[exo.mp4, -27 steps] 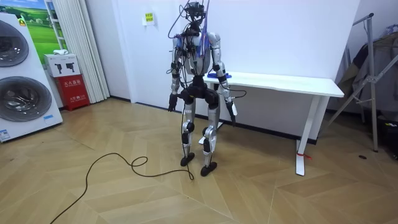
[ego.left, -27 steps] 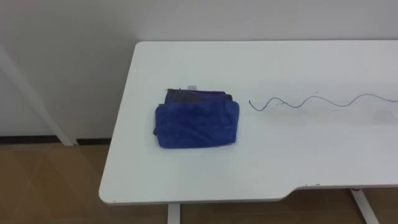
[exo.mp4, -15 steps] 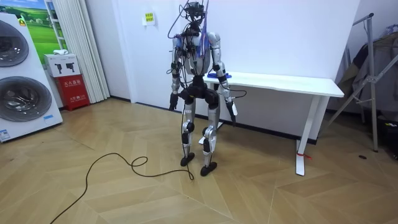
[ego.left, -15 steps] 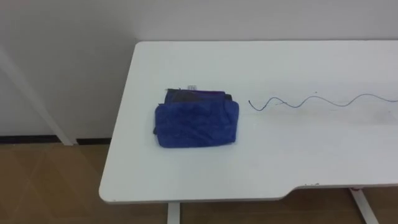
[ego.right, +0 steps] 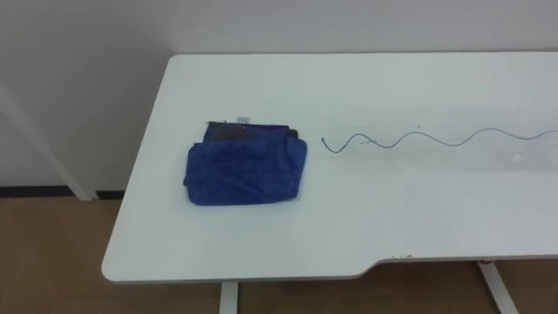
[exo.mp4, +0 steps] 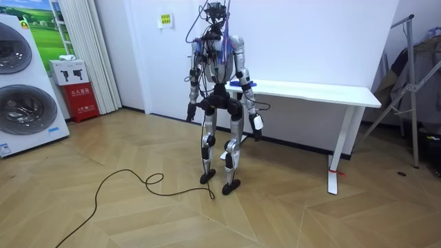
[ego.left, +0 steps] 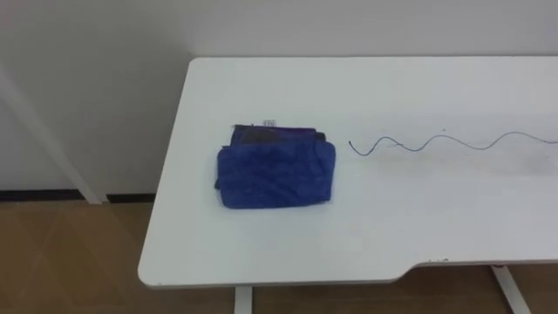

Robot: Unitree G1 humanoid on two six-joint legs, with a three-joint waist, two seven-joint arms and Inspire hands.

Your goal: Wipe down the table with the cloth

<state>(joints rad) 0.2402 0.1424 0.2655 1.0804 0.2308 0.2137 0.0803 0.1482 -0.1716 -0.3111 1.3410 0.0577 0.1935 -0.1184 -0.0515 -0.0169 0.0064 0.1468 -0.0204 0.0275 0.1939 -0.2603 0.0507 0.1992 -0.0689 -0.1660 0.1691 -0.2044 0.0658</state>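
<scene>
Presently, you have the robot standing upright at the end of the white table [ego.left: 453, 218] on the room view's left, facing the wall behind the table. Both arms hang at its sides. The left hand [exo.mp4: 189, 118] hangs by the hip, below the level of the table top. The right hand [exo.mp4: 257, 124] hangs likewise, on the side nearer the table's length. Neither is seen touching anything. Both are too small in the room view to read, so I cannot tell how far either is open.

The task's thing, a blue cloth [ego.left: 275, 170], lies folded flat on the table near its left end, with a darker layer showing along its far edge. Just to its right, across a narrow gap, a thin wavy line [ego.left: 436, 141] runs along the top toward the right edge of the eye views.

Judgement: the line is the mark to be wiped off, and the cloth is laid at its near end so that one sweep to the right would cover it.

Wiping has not yet begun. Your next move calls for raising a hand over the table and laying it flat on the cloth. Risk noted: pushed from one edge, the folded cloth may bunch or open, so press from above.
</scene>
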